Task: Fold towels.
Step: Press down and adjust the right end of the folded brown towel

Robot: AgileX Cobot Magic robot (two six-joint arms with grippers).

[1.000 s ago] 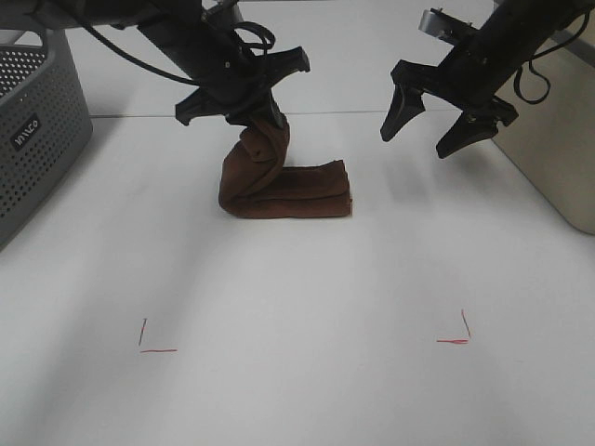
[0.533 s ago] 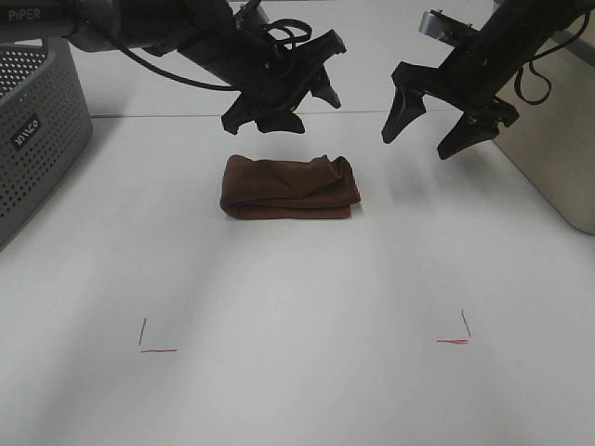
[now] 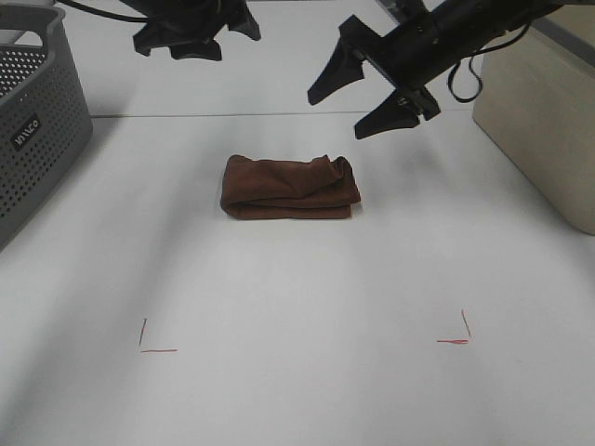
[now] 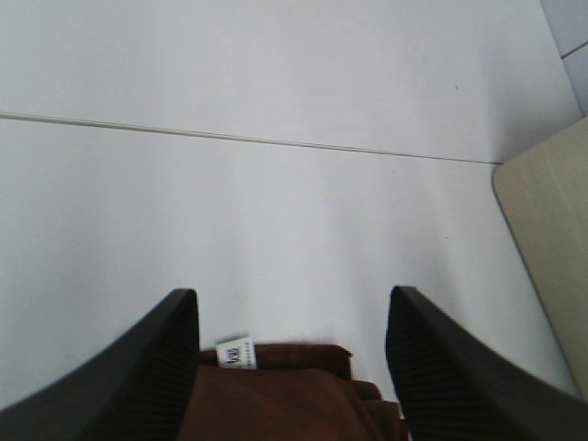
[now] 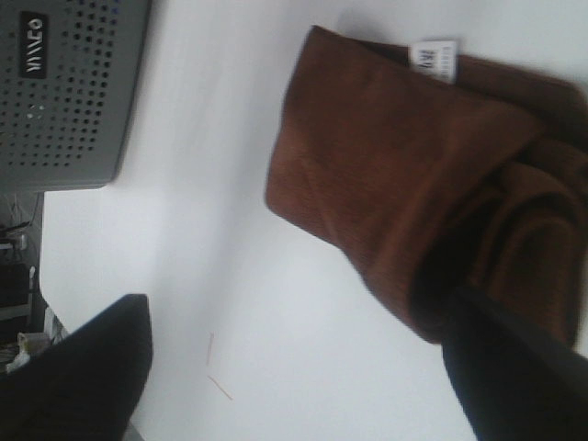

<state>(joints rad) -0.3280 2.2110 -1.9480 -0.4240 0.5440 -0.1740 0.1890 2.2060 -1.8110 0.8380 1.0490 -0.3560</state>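
Folded terry towel [image 3: 290, 187]: soft, light, limp; grasp its 3 o'clock rumpled edge. Left gripper [image 4: 289, 354] and right gripper [image 3: 364, 85] spread wide, empty.

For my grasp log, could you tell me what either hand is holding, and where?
Nothing: the left hand and right hand are open above the folded towel.

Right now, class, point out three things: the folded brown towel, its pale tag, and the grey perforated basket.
folded brown towel [image 3: 288, 189], exterior high view, middle of its top layer.
pale tag [image 5: 433, 59], right wrist view, centre of the label.
grey perforated basket [image 3: 37, 130], exterior high view, its side wall.
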